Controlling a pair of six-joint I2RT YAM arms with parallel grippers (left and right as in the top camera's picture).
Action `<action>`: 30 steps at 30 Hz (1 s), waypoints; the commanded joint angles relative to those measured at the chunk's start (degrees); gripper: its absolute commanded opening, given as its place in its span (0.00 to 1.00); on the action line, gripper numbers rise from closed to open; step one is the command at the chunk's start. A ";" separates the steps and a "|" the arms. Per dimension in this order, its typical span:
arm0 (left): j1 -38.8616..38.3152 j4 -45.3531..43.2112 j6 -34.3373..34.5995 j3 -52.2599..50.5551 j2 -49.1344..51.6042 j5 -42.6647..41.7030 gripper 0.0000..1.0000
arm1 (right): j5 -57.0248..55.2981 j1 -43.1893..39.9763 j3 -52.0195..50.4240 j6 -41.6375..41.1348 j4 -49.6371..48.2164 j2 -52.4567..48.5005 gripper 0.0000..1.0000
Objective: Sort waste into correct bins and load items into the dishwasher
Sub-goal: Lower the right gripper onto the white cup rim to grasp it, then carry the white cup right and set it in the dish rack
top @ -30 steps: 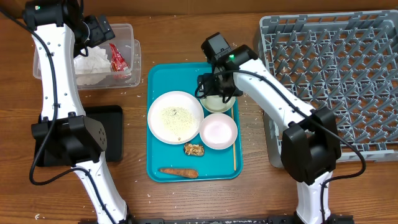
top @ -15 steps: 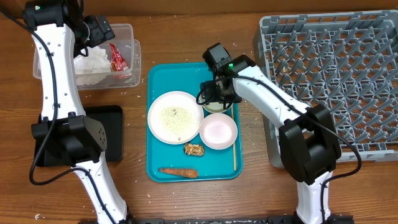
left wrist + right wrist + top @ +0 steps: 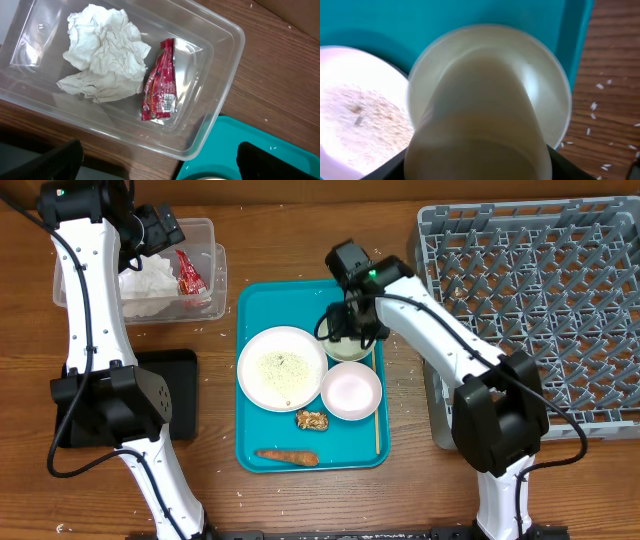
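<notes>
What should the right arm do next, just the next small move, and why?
Probably lift the cup with the right claw. The cup is held in that claw over a bowl on the teal tray and fills its wrist view, so lifting it seems due, moving it toward the dish rack.

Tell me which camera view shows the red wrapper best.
The left wrist view: the red wrapper lies close and unobstructed in the clear tub, beside a crumpled napkin, with its print visible. The overhead view shows it only small. The right wrist view misses it entirely.
</notes>
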State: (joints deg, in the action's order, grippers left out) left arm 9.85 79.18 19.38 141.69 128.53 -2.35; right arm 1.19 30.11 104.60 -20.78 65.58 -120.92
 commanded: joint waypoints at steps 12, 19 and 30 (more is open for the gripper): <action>-0.22 -0.13 0.37 -0.22 0.59 -0.04 1.00 | -15.72 -20.02 27.65 2.80 18.38 1.36 0.55; -0.22 -0.13 0.35 -0.22 0.59 -0.04 1.00 | -13.27 -39.08 28.28 2.93 18.34 1.33 0.55; -0.22 -0.13 0.35 -0.22 0.59 -0.04 1.00 | -4.57 -63.45 24.35 3.19 12.72 1.20 0.56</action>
State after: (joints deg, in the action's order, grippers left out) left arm 9.85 79.20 19.38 141.69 128.53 -2.37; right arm -8.40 -30.35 131.17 -18.11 80.07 -120.92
